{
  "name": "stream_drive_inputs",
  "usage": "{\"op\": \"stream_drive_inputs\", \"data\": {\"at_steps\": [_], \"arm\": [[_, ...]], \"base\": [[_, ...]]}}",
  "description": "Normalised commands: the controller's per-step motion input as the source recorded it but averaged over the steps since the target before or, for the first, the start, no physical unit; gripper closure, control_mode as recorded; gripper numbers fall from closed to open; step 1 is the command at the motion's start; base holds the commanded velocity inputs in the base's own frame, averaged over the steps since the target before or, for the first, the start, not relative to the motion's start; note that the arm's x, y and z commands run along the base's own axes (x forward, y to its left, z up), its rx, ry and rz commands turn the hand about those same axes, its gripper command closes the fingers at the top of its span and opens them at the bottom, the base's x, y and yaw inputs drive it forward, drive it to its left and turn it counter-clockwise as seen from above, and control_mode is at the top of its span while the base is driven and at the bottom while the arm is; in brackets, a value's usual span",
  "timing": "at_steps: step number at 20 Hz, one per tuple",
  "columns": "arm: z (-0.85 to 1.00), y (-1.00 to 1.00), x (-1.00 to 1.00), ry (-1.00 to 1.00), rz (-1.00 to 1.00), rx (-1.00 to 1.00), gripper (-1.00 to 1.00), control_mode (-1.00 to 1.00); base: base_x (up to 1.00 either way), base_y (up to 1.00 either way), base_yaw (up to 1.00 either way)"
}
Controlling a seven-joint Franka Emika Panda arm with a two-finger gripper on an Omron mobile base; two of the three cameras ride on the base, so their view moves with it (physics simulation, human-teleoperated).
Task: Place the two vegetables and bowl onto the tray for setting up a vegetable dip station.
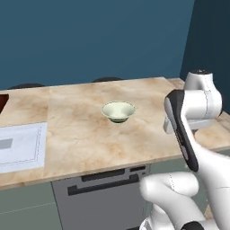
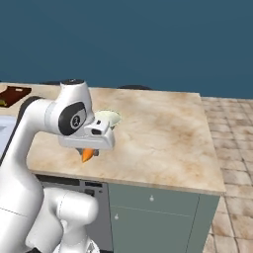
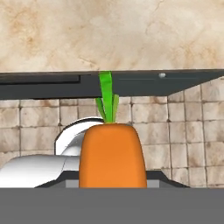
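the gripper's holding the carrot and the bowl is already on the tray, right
Not quite: the gripper does hold the carrot, but the bowl sits on the bare counter, not on the tray, as the left base view shows.

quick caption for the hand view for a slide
Gripper holding an orange carrot, green top toward the marble counter edge, tiled floor below.
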Motion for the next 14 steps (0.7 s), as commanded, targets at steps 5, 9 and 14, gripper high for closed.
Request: {"op": "stream_drive_inputs", "data": {"at_steps": [5, 9, 14], "arm": [[0.0, 0.0, 0.0, 0.0, 0.0, 0.0, 1.0, 1.0], [0.0, 0.0, 0.0, 0.0, 0.0, 0.0, 1.0, 1.0], [0.0, 0.0, 0.0, 0.0, 0.0, 0.0, 1.0, 1.0]], "base": [[-0.83, -0.71, 0.15], [-0.37, -0.94, 0.29], [-0.01, -0.93, 0.42]]}}
